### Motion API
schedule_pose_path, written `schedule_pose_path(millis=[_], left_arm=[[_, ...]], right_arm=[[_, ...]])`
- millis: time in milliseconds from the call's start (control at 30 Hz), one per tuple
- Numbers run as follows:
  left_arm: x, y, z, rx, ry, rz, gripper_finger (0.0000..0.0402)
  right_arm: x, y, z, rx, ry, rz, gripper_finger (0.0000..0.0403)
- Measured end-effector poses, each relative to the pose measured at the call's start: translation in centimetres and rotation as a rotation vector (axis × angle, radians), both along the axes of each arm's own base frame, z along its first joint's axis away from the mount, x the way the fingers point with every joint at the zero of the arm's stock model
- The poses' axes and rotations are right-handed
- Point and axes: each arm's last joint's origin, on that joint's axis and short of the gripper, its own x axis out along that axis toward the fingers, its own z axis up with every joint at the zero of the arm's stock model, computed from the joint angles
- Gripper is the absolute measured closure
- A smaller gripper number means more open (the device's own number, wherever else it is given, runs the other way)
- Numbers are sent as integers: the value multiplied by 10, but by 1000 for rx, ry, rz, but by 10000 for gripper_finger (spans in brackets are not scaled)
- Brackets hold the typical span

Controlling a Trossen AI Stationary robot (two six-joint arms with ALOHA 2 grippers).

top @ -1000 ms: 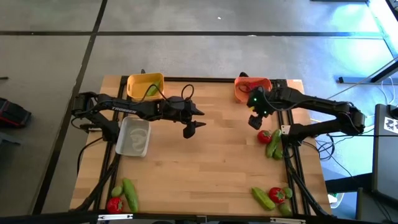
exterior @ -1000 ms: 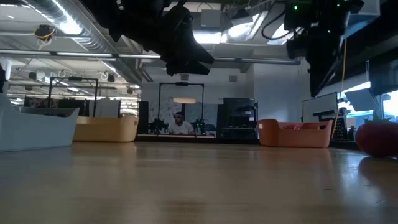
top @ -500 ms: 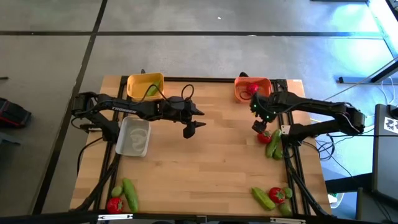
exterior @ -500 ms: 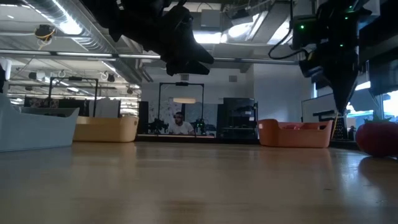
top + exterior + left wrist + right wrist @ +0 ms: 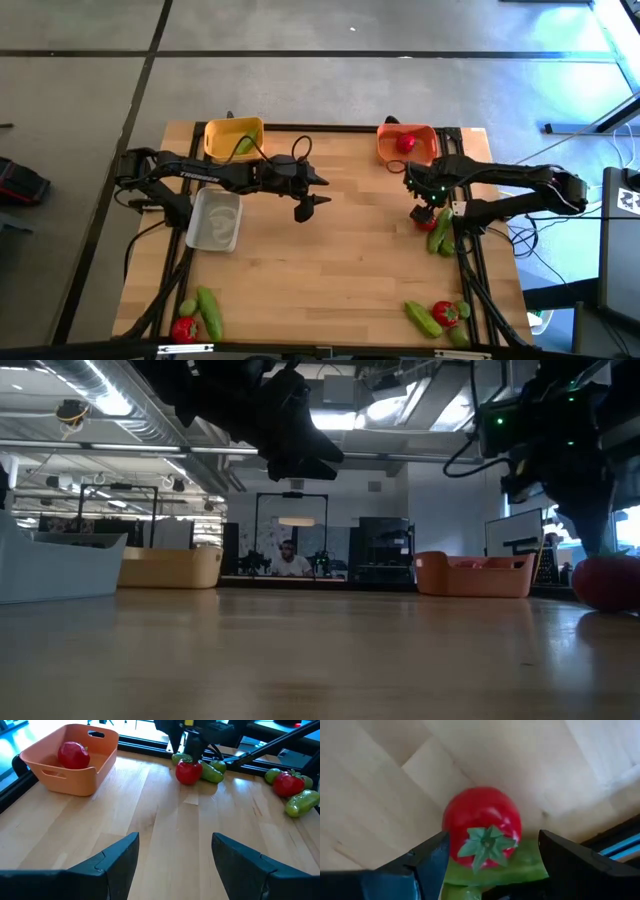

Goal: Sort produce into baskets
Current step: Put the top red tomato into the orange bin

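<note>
A red tomato with a green top (image 5: 481,826) rests on the table against a green cucumber piece (image 5: 490,872) near the right edge. It also shows in the high view (image 5: 428,221). My right gripper (image 5: 492,837) is open and points down, its fingers on either side of this tomato without touching it. It also shows in the high view (image 5: 424,207). Another tomato (image 5: 405,143) lies in the orange basket (image 5: 388,150). The yellow basket (image 5: 222,132) holds a green piece (image 5: 244,146). The whitish tray (image 5: 215,220) stands at the left. My left gripper (image 5: 315,191) waits open above mid-table.
Produce lies at the near left corner: a tomato (image 5: 184,329) and a cucumber (image 5: 210,312). More lies at the near right: a tomato (image 5: 445,313) and a cucumber (image 5: 422,318). Bare wood lies across the table's middle.
My right gripper has gone from beside the orange basket toward the table's near edge and down, and now stands over the tomato by the right edge. The tomato in the orange basket, covered by the arm before, now shows.
</note>
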Motion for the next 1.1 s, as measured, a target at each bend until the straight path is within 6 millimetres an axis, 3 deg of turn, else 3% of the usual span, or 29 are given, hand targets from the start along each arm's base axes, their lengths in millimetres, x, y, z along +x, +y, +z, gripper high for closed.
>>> schedule_pose_path(millis=[567,1100], left_arm=[[0,0,0,-1,0,0,156],[0,0,0,2,-5,-1,156]], right_arm=[[5,18,-1,-94,25,18,111],[5,19,-1,-66,24,4,111]])
